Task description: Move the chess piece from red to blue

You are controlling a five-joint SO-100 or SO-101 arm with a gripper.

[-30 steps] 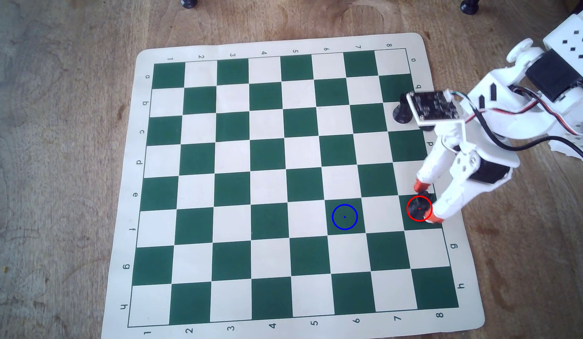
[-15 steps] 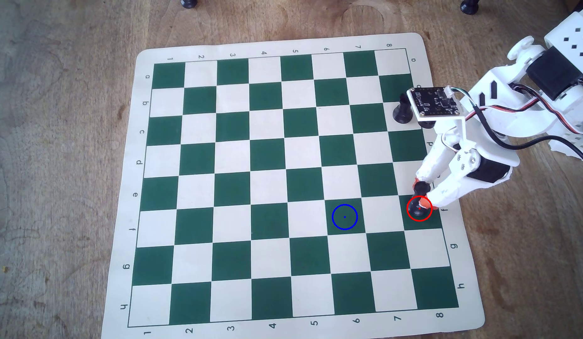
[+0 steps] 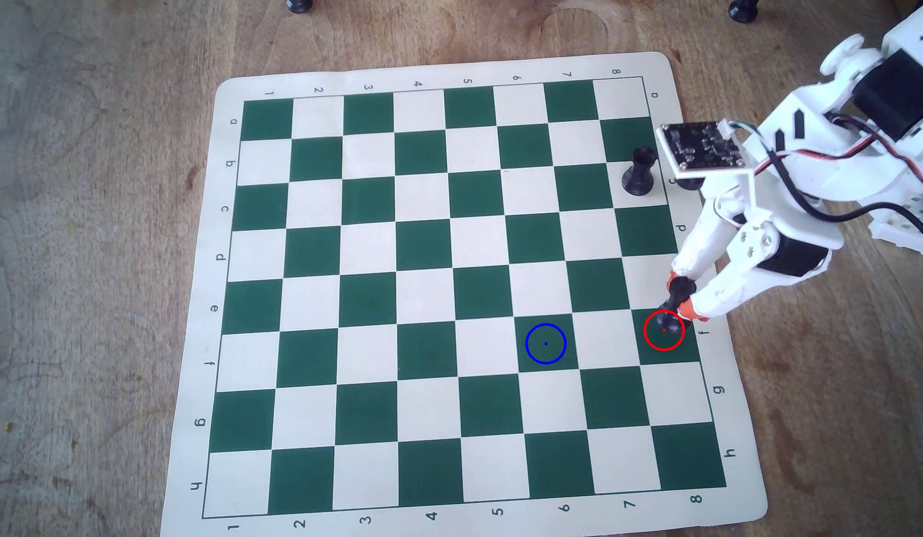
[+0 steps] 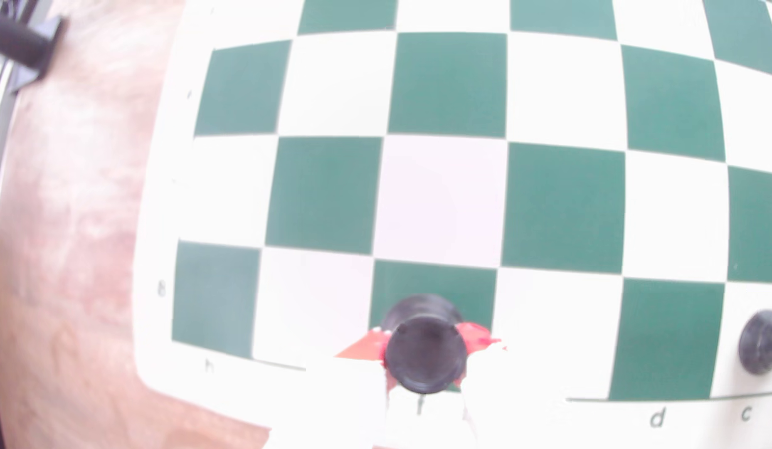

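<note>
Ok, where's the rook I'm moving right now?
In the overhead view the rook sits between the gripper fingertips at the board's right edge, its base on the red ring, two squares right of the blue ring.

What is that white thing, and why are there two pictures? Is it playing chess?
The white thing is a small robot arm. Its end is a pincer with two orange-tipped fingers, like a crab claw.

One picture comes from a camera high above the table, looking down. The other comes from a tiny camera riding on the arm, so you look past the pincer.

On the wooden table lies a green and cream chessboard. The pincer is closed around a black rook, whose base sits at a red ring. A blue ring marks a square two along. A second rook stands alone further up the board's edge.

It isn't really playing, just moving one piece.
</note>
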